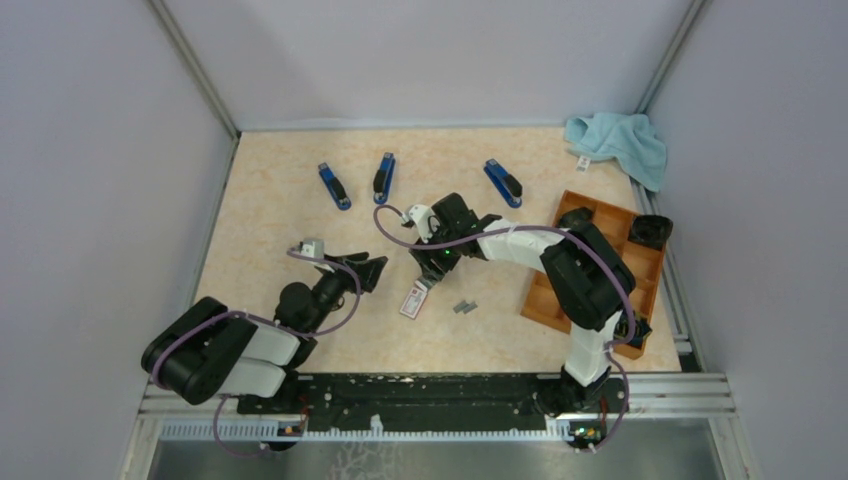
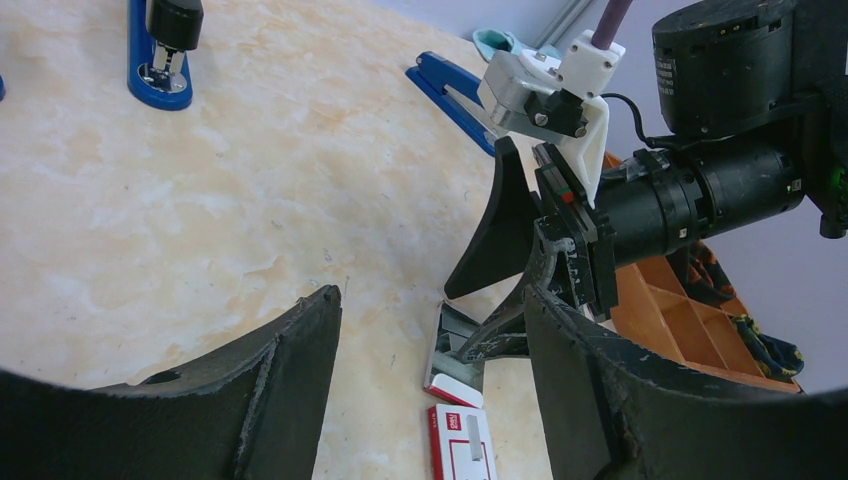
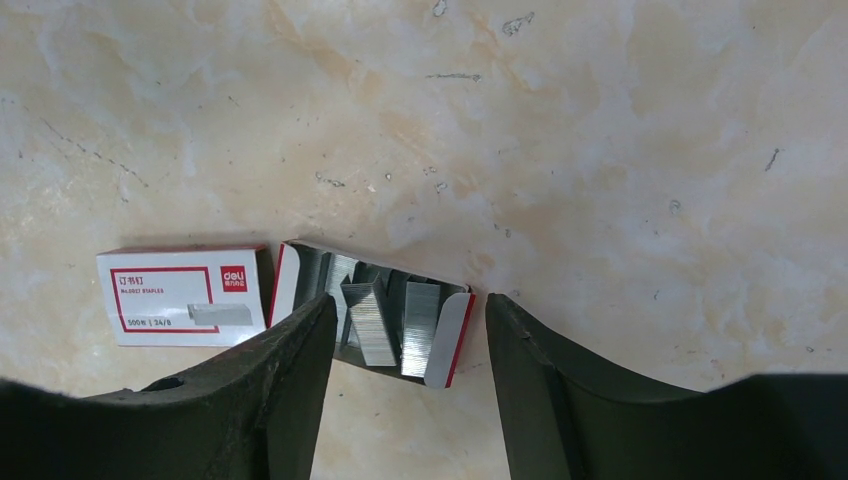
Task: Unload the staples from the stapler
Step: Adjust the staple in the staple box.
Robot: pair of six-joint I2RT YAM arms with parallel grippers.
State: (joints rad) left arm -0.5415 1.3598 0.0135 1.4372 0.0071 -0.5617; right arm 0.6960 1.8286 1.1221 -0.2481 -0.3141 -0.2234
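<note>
Three blue staplers (image 1: 334, 186) (image 1: 384, 177) (image 1: 504, 183) lie along the back of the table, away from both grippers. My right gripper (image 3: 410, 340) (image 1: 429, 273) hangs open over an opened small box tray (image 3: 445, 335) holding grey strips of staples (image 3: 375, 320). Its fingers straddle the tray and grip nothing. The box's white and red sleeve (image 3: 185, 295) lies just left of the tray. A few loose staples (image 1: 464, 307) lie on the table right of the box. My left gripper (image 2: 430, 330) (image 1: 371, 268) is open and empty, raised and facing the box (image 2: 460, 445).
A wooden compartment tray (image 1: 640, 255) stands at the right edge, under the right arm. A light blue cloth (image 1: 620, 140) is bunched in the back right corner. Grey walls close in the table on three sides.
</note>
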